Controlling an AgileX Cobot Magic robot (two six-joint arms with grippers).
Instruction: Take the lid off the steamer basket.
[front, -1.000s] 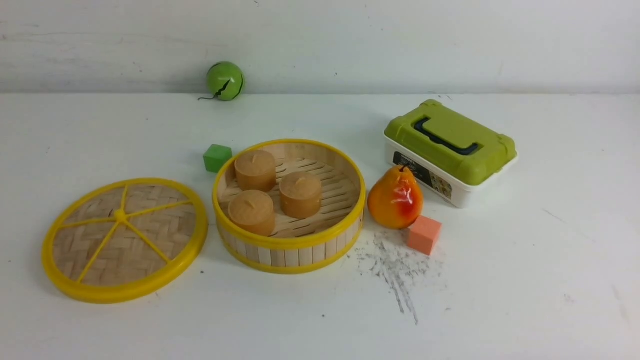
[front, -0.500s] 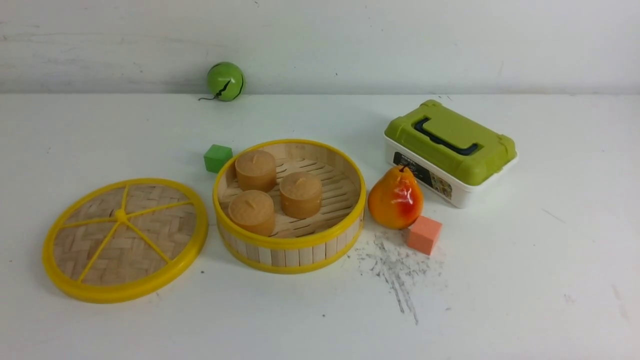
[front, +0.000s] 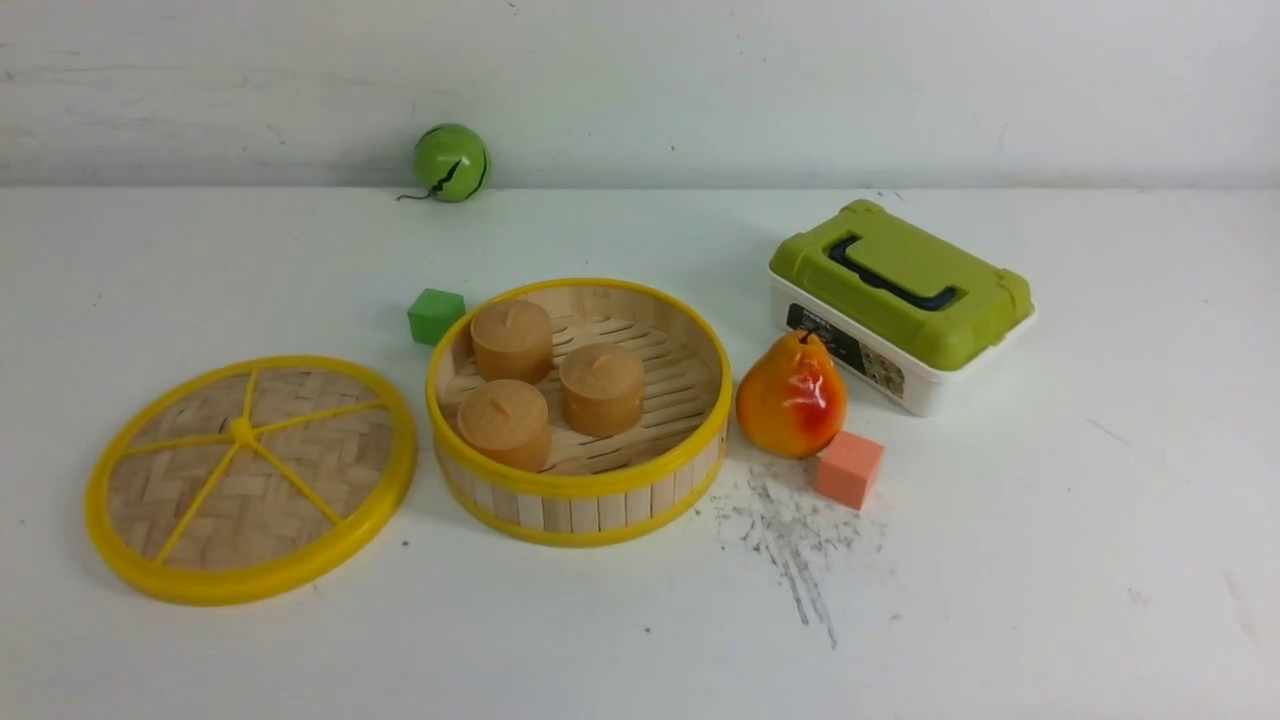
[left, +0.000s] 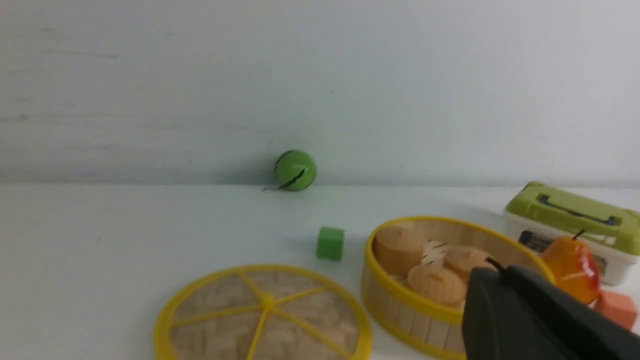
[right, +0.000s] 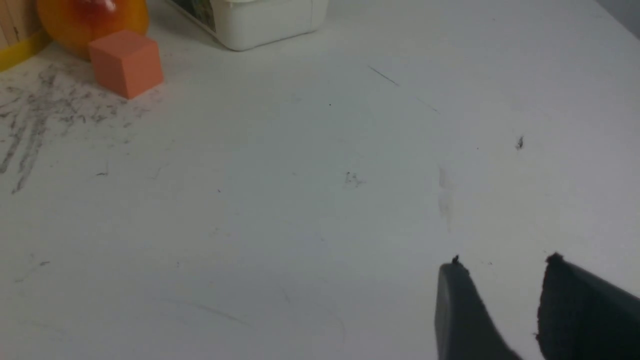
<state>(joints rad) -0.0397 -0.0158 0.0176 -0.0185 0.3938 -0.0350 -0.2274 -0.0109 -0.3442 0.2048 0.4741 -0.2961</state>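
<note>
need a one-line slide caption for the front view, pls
Woven bamboo lid with yellow rim lies flat on the white table, left of the open slatted steamer basket holding three tan buns.

Yellow-rimmed herringbone-woven lid (front: 250, 480), green ball (front: 451, 162), orange-red pear (front: 791, 396), salmon cube (front: 848, 469).

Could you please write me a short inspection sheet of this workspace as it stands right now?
Surface: white table, grey scuff marks in front of the pear.
Job's things: woven bamboo lid with yellow rim lies flat on the table left of the slatted round steamer basket, which is open and holds three tan bun-shaped pieces.
Clutter: orange-yellow pear, salmon cube, green cube, green ball, white box with olive-green lid.
Grippers: left tool empty, closed; right tool open, empty.
Cables: nothing seen.
Surroundings: plain pale wall.
</note>
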